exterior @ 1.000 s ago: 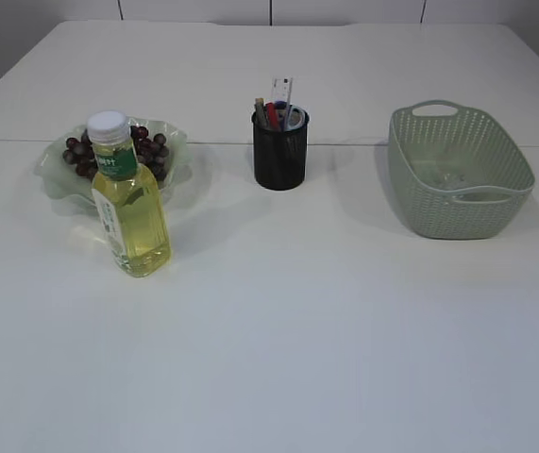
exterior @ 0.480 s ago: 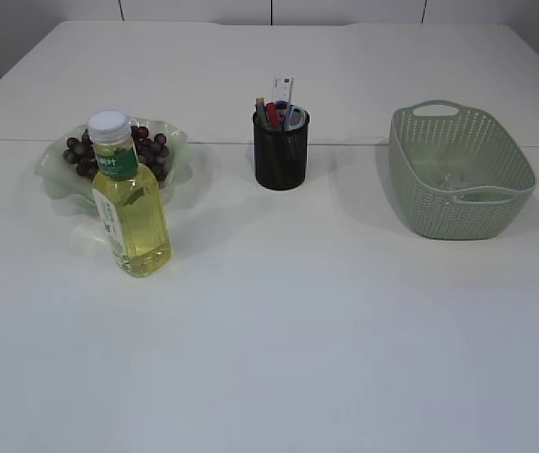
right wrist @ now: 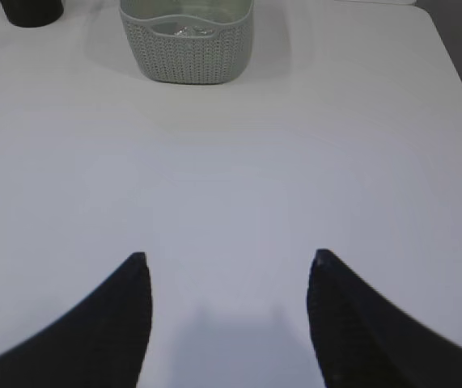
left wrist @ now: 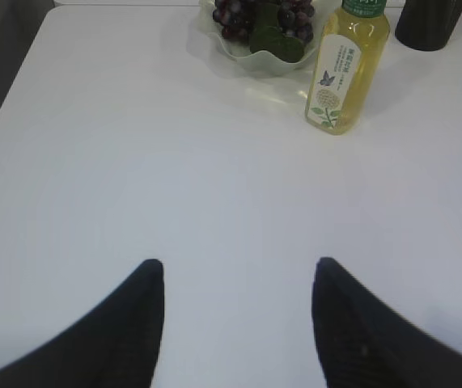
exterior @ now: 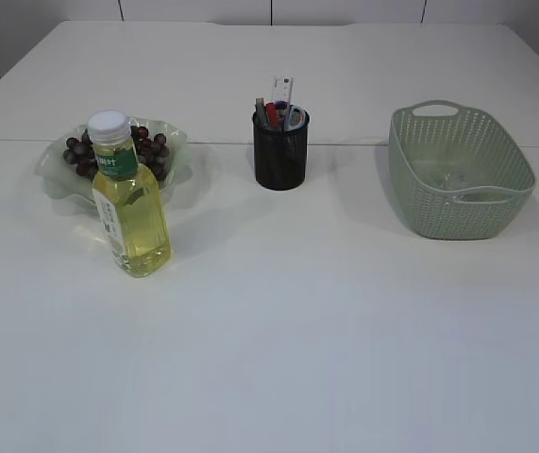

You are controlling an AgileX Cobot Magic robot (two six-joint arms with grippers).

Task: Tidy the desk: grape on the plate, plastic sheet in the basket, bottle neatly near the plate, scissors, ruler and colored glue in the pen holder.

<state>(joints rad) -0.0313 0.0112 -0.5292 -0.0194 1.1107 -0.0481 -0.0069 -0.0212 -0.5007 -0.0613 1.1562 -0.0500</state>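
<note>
A bunch of dark grapes is sitting on the pale green scalloped plate at about ten o'clock on the white desk, with the bottle of yellow liquid standing upright just in front of the plate, its label facing the left wrist camera. At twelve o'clock the black mesh pen holder is carrying the ruler, red and blue items and what looks like scissor handles; at two o'clock something clear and crinkled, probably the plastic sheet, is lying in the green woven basket. The left gripper and right gripper are hanging well above bare desk near six o'clock, both standing well apart and gripping nothing. The job is looking finished; the main risk now is any needless reach toward the tall, narrow bottle, which could tip it against the plate.
</note>
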